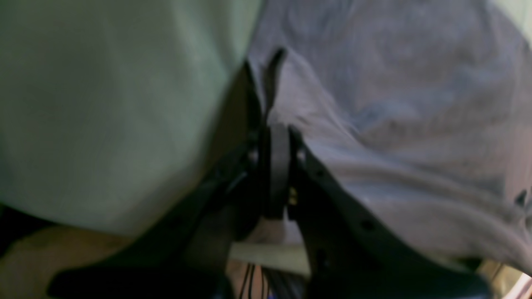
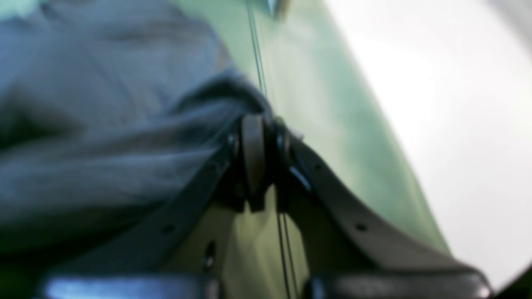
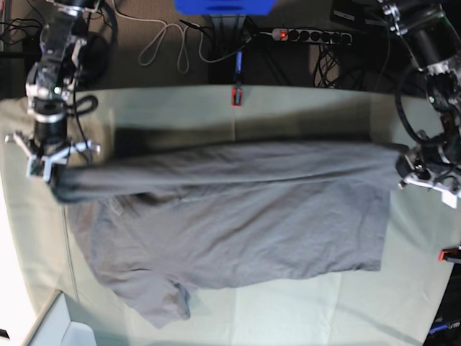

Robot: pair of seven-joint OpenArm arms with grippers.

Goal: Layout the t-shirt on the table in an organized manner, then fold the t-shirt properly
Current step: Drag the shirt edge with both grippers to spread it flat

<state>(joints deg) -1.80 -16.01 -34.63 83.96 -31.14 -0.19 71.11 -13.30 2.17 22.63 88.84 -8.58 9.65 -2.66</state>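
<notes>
So both tools are pinching the t-shirt [image 3: 230, 216] right now: the left tool [image 3: 412, 167] has its jaws pressed together on one end of the far edge, and the right tool [image 3: 49, 164] is clamped on the other end. That edge is pulled into a taut ridge between them, while the rest of the shirt hangs down onto the green worktop [image 3: 302, 108] with one sleeve bunched at the near corner.

My take on doing this step well: keep the tension even on both sides so the fabric doesn't skew, move both arms at the same pace, and lower the edge flat rather than dropping it. I'd also watch that crumpled sleeve, because it probably needs smoothing before any fold.

As for writing, I can't read any brand or label. The wrist views are too blurry, and no print shows.
</notes>
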